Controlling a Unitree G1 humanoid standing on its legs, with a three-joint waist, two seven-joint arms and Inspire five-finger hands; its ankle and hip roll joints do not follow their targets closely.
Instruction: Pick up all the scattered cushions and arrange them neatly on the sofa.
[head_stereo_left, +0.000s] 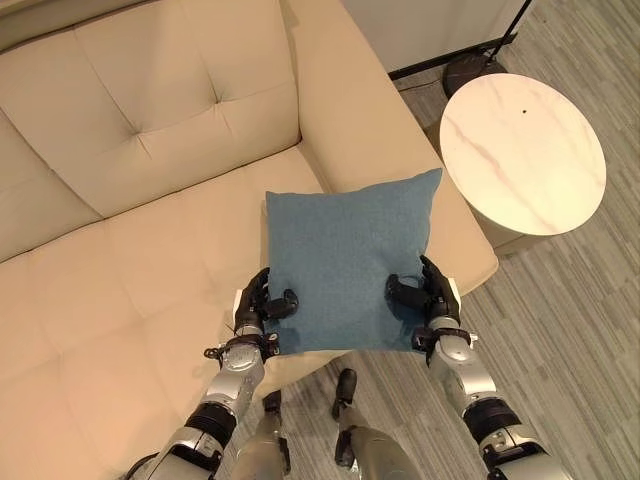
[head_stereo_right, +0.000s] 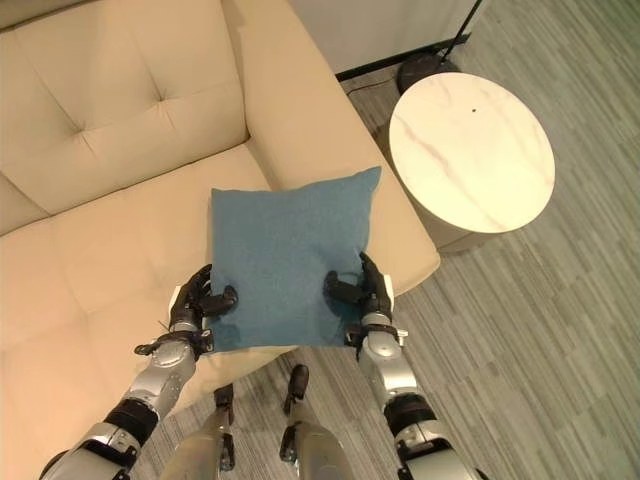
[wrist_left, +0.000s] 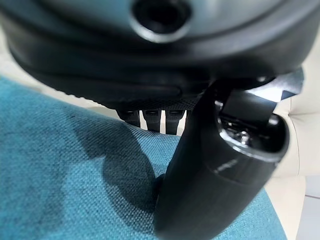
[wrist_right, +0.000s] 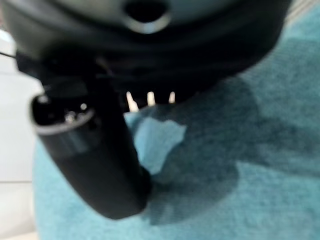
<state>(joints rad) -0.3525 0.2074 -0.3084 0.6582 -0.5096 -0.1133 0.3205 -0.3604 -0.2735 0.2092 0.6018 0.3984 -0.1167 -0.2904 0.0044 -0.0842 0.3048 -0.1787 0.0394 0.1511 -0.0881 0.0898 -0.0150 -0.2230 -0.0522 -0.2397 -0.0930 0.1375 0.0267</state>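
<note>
blue cushion (head_stereo_left: 345, 262) lying flat over the front edge of the sofa (head_stereo_left: 130, 230) seat, by its right arm. about to be pinched at both near corners: left hand (head_stereo_left: 258, 303), right hand (head_stereo_left: 428, 293), thumbs on top.

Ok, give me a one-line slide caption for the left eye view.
Both hands, left hand and right hand, are about to pinch a blue cushion by its near corners above the beige sofa.
</note>
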